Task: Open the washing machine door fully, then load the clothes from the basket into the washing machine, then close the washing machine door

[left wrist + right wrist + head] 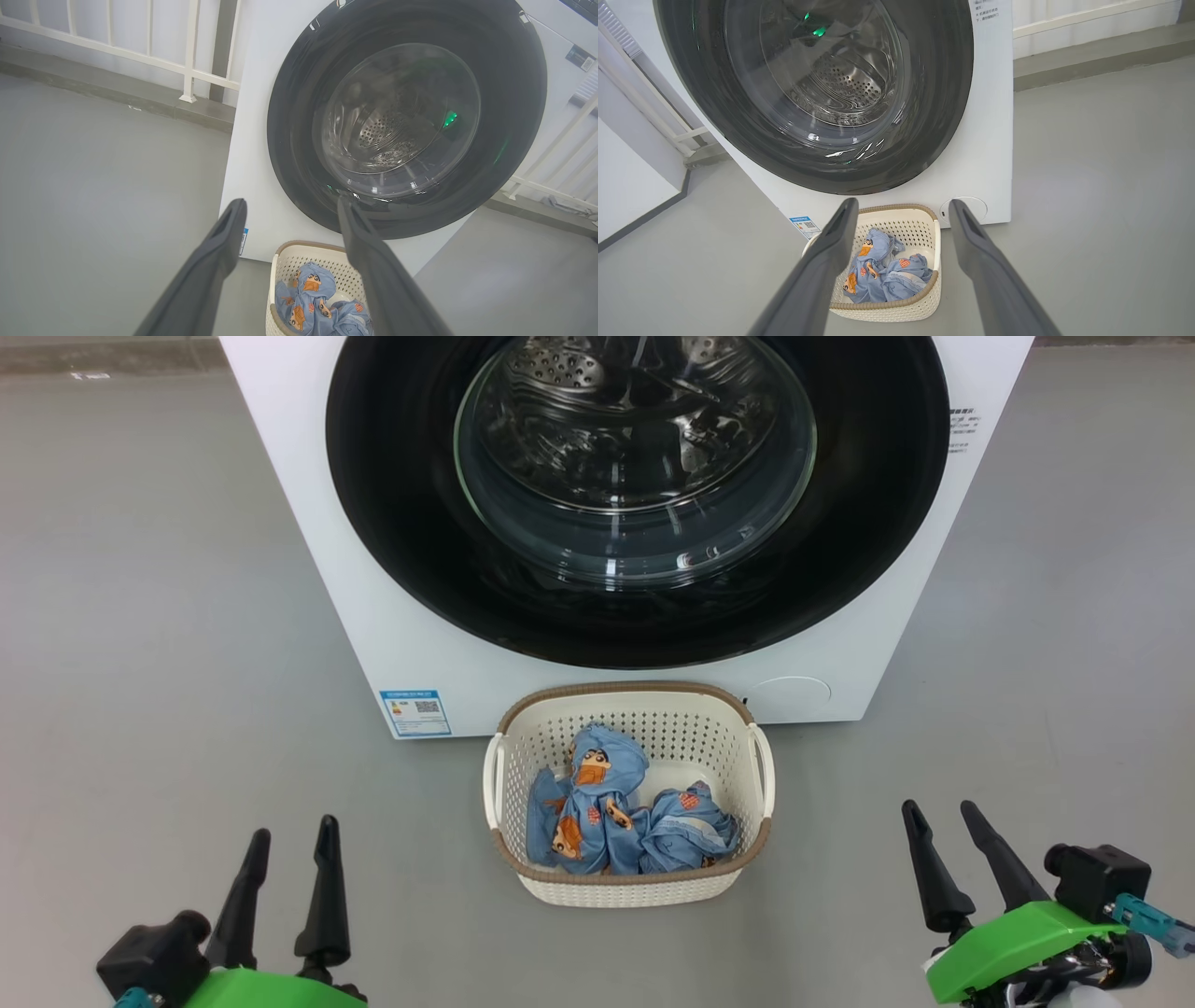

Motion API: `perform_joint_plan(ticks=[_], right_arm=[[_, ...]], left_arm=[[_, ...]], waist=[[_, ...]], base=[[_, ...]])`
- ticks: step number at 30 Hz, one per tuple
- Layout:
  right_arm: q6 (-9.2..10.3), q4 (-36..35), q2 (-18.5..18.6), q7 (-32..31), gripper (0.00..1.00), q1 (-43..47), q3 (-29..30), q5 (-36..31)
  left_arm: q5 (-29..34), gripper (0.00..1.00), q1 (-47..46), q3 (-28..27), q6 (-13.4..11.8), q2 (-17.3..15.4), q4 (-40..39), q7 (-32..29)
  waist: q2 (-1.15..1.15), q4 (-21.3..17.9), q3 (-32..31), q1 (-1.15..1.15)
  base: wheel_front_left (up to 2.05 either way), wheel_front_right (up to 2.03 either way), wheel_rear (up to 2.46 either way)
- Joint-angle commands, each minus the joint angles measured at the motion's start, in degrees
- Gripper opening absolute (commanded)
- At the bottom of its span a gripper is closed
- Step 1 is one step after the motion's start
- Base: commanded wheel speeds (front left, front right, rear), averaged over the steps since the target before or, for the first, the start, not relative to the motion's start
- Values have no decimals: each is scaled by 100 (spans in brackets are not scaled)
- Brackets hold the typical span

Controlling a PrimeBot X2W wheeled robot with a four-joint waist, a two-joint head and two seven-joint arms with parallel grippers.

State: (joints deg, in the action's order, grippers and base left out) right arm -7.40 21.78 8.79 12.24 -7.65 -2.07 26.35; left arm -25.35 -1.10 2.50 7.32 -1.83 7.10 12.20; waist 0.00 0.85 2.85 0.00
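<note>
Door [392, 523], round, black-ringed glass, shut on the washer [308, 523], far middle, behind the basket [625, 691] of soft light clothes [607, 812]: stiff, heavy, slick; take at the rim, catch perhaps hidden there; left fingers [327, 887] and right fingers [929, 877] near, spread wide, holding nothing.

The basket [627, 891] is standing on the floor [140, 663] between the two grippers and a little ahead of them: it is lying to the right of the left gripper [294, 829] and to the left of the right gripper [938, 807], apart from both. The clothes [597, 812] are lying inside the basket. The washing machine [308, 523] is standing just behind the basket, farther ahead of the grippers, and the washing machine door [392, 476] is sitting flat on its front, above the basket. A label [414, 712] is sitting low on that front, ahead of the left gripper, just left of the basket.
</note>
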Motion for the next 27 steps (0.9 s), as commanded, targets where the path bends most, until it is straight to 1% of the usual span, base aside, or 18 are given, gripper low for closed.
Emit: perform_joint_plan(ticks=[1, 12, 27], right_arm=[[-8, -118, 82, 103, 100, -264, -151, -251], [-9, -87, 119, 270, 100, -276, -131, -820], [-9, -109, 54, 275, 100, -174, 153, -853]], left_arm=[[217, 100, -186, -158, 15, -93, -202, 106], [808, 100, -172, -140, 17, -105, -229, 275], [810, 100, -157, -202, 17, -149, -25, 280]], waist=[[0, -4, 11, 0], [0, -25, -6, 0], [0, -46, -63, 0]], base=[[0, 0, 0], [0, 0, 0], [0, 0, 0]])
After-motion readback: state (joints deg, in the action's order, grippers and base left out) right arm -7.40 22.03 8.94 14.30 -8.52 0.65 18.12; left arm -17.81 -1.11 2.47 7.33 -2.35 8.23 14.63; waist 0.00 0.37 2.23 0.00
